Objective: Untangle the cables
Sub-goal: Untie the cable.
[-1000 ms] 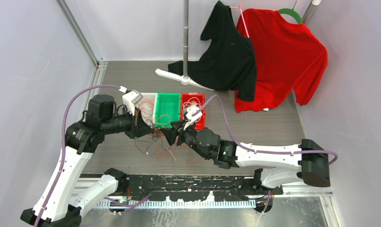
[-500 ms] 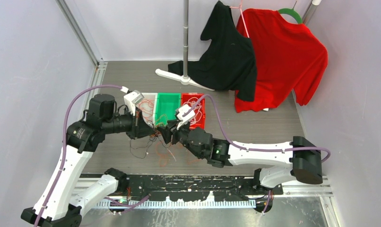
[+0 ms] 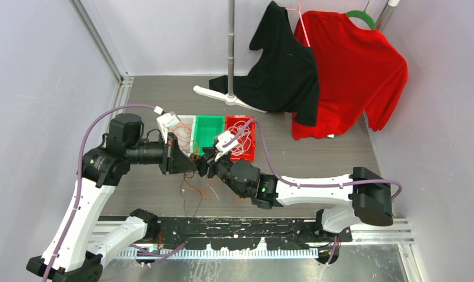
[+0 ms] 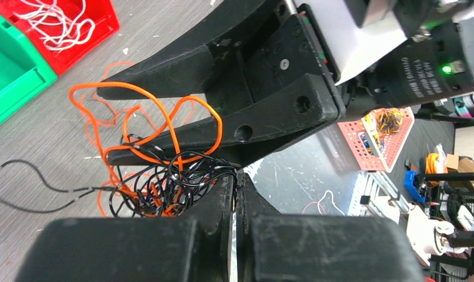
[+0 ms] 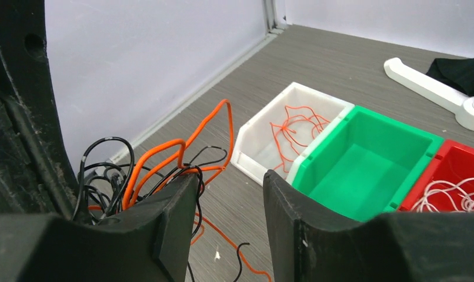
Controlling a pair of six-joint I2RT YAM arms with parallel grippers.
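Note:
The cables point(image 4: 158, 176) form a tangle of thin black and orange-red wires hanging above the table between my two arms. My left gripper point(image 4: 237, 176) is shut on black strands at the tangle's edge. In the top view the left gripper point(image 3: 193, 165) and right gripper point(image 3: 204, 167) meet tip to tip, with loose cable ends point(image 3: 190, 189) dangling below. My right gripper point(image 5: 230, 176) is open, nothing between its fingers. The cables point(image 5: 164, 158) drape over the outer side of its left finger point(image 5: 170, 211). The right gripper's fingers point(image 4: 264, 117) fill the left wrist view behind the tangle.
Three bins stand in a row behind the grippers: a white bin point(image 3: 186, 119) with an orange cable, a green bin point(image 3: 209, 132), and a red bin point(image 3: 249, 154) with white cables. Further back are a rack base point(image 3: 223, 97), a black shirt point(image 3: 281, 70) and a red shirt point(image 3: 352, 70).
My right arm has swung left and forward, bringing its gripper up against the left gripper's tip; its jaws have narrowed slightly. The left gripper stays shut on the tangle.

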